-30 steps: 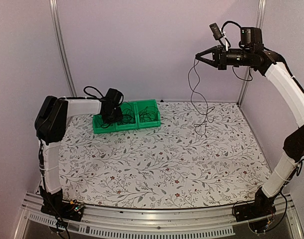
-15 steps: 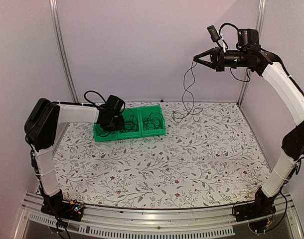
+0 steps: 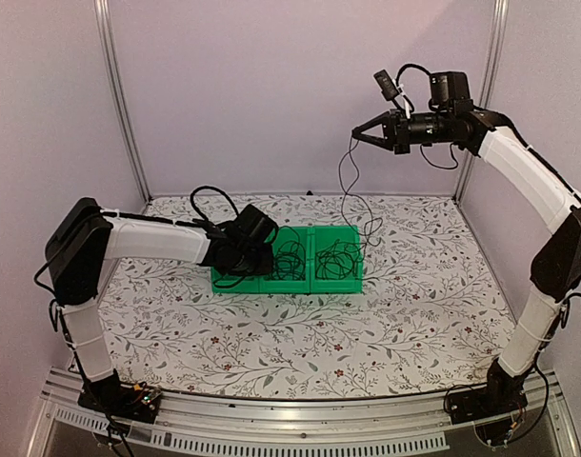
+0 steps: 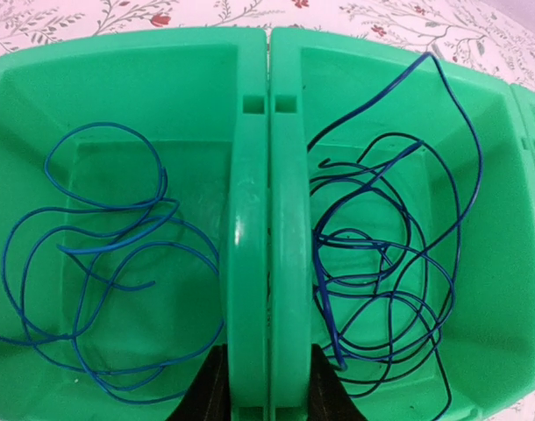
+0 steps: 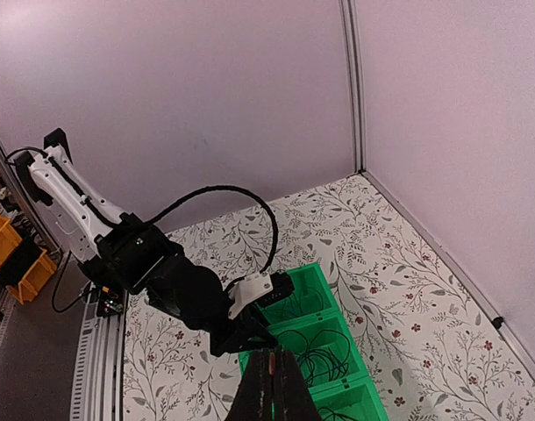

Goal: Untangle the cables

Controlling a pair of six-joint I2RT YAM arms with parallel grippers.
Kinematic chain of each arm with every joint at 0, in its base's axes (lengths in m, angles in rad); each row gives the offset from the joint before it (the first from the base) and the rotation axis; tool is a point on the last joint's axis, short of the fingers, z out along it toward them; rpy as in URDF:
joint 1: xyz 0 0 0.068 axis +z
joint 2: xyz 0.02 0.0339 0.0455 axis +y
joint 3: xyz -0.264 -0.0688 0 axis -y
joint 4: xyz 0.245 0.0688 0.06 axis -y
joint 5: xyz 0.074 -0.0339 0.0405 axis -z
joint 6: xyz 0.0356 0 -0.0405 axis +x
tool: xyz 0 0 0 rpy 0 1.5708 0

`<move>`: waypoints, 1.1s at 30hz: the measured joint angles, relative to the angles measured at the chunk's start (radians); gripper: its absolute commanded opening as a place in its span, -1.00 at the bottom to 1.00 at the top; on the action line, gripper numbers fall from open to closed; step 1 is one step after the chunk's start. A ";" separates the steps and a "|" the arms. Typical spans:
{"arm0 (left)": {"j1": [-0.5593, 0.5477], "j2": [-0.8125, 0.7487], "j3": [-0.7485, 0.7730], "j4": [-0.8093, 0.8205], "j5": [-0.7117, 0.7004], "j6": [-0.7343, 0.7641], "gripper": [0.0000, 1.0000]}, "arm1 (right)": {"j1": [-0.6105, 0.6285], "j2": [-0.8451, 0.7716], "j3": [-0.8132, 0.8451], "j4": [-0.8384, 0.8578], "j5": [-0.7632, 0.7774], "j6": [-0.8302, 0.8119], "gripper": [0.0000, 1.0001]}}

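The left gripper (image 4: 267, 396) is clamped on the green tray (image 3: 338, 284), fingers astride the wall between two compartments, with blue cables (image 4: 92, 263) coiled on either side. High above the tray, the right gripper (image 3: 358, 135) is pinched tight on a black cable (image 3: 343, 181) that dangles to the tray's right end.

Cables (image 3: 289, 259) in three adjoining bins (image 3: 333, 285), bins on table (image 3: 367, 333)

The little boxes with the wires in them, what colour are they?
Bright green boxes, seen best from the left wrist view.
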State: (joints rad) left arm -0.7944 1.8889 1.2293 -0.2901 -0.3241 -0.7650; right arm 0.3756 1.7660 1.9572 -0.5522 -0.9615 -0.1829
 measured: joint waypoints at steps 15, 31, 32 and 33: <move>-0.024 0.015 0.014 -0.008 -0.031 -0.032 -0.60 | 0.000 0.033 -0.303 0.068 0.032 -0.095 -1.00; -0.039 0.041 0.033 -0.023 -0.058 -0.023 -0.58 | 0.000 0.042 -0.144 0.089 -0.007 -0.007 -1.00; -0.041 0.043 0.034 -0.023 -0.060 -0.021 -0.58 | 0.000 0.041 -0.144 0.089 -0.010 -0.003 -1.00; -0.041 0.043 0.034 -0.023 -0.060 -0.020 -0.57 | 0.000 0.040 -0.144 0.089 -0.013 0.003 -1.00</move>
State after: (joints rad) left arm -0.8356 1.9320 1.2629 -0.3134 -0.3840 -0.7853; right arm 0.3756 1.8065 1.8130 -0.4633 -0.9749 -0.1799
